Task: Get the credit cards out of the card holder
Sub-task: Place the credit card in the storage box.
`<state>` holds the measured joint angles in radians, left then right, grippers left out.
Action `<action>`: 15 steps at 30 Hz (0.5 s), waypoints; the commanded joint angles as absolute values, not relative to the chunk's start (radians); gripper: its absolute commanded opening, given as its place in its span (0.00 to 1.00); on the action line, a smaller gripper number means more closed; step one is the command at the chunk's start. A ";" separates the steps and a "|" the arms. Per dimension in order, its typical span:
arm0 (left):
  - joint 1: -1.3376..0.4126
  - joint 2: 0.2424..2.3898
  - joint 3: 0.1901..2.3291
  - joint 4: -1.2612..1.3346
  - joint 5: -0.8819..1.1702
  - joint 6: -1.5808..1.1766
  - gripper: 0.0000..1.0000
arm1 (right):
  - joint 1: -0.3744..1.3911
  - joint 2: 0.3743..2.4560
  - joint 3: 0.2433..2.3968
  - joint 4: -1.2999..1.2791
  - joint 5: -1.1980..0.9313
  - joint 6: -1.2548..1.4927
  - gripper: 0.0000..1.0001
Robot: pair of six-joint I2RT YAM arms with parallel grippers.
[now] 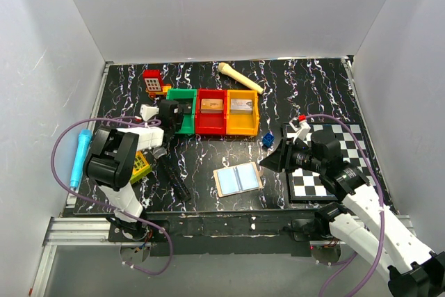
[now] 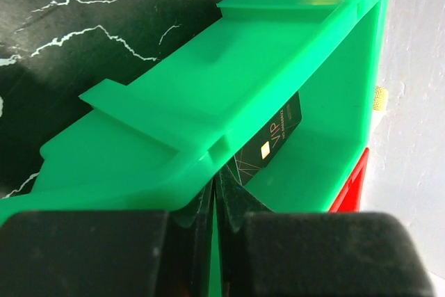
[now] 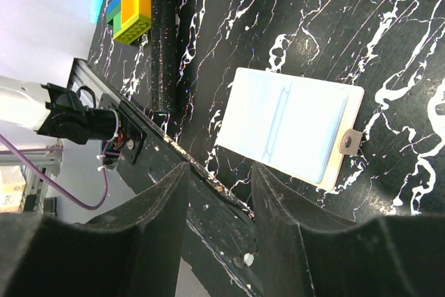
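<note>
The card holder (image 1: pixel 238 179) lies open on the black marbled table, pale blue lining up, tan rim round it. It also shows in the right wrist view (image 3: pixel 288 123), and no card shows in its pockets. A black VIP card (image 2: pixel 274 140) lies tilted inside the green bin (image 1: pixel 182 93), whose wall fills the left wrist view (image 2: pixel 208 95). My left gripper (image 2: pixel 216 186) is over that bin (image 1: pixel 174 110) with its jaws closed to a hairline gap, and the card is just beyond the tips. My right gripper (image 3: pixel 220 172) is open and empty, at the holder's right (image 1: pixel 270 159).
Red (image 1: pixel 211 122) and orange (image 1: pixel 242 123) bins stand beside the green one. A black microphone (image 1: pixel 174 175) and yellow blocks (image 1: pixel 141 165) lie left of the holder. A chequered board (image 1: pixel 327 172), a blue piece (image 1: pixel 268 140), a cream bone-shaped thing (image 1: pixel 240 76) and a cyan microphone (image 1: pixel 78 158) lie around.
</note>
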<state>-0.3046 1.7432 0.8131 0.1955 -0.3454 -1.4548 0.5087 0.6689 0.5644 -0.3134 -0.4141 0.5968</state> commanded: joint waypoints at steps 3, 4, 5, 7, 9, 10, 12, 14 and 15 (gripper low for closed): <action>-0.308 1.776 0.879 0.135 -0.371 -1.425 0.00 | 0.509 0.669 0.569 -0.287 -0.410 0.578 0.48; -0.308 1.781 0.882 0.132 -0.371 -1.425 0.00 | 0.511 0.672 0.571 -0.287 -0.411 0.578 0.48; -0.308 1.787 0.885 0.135 -0.368 -1.425 0.00 | 0.511 0.675 0.571 -0.287 -0.411 0.578 0.48; -0.307 1.795 0.888 0.135 -0.367 -1.427 0.00 | 0.509 0.675 0.571 -0.287 -0.411 0.580 0.48; -0.308 1.805 0.893 0.138 -0.362 -1.427 0.00 | 0.509 0.678 0.572 -0.285 -0.411 0.578 0.48; -0.308 1.809 0.894 0.140 -0.361 -1.428 0.00 | 0.509 0.678 0.571 -0.285 -0.411 0.578 0.48; -0.308 1.812 0.894 0.153 -0.359 -1.434 0.00 | 0.509 0.683 0.571 -0.285 -0.413 0.578 0.48; -0.307 1.816 0.890 0.176 -0.356 -1.442 0.00 | 0.509 0.684 0.571 -0.284 -0.413 0.578 0.48; -0.307 1.816 0.891 0.182 -0.356 -1.446 0.00 | 0.509 0.687 0.571 -0.284 -0.413 0.578 0.48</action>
<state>-0.3080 1.8050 0.8753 0.1722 -0.3435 -1.4414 0.5087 0.6811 0.5644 -0.3134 -0.4141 0.5945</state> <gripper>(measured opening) 0.008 0.482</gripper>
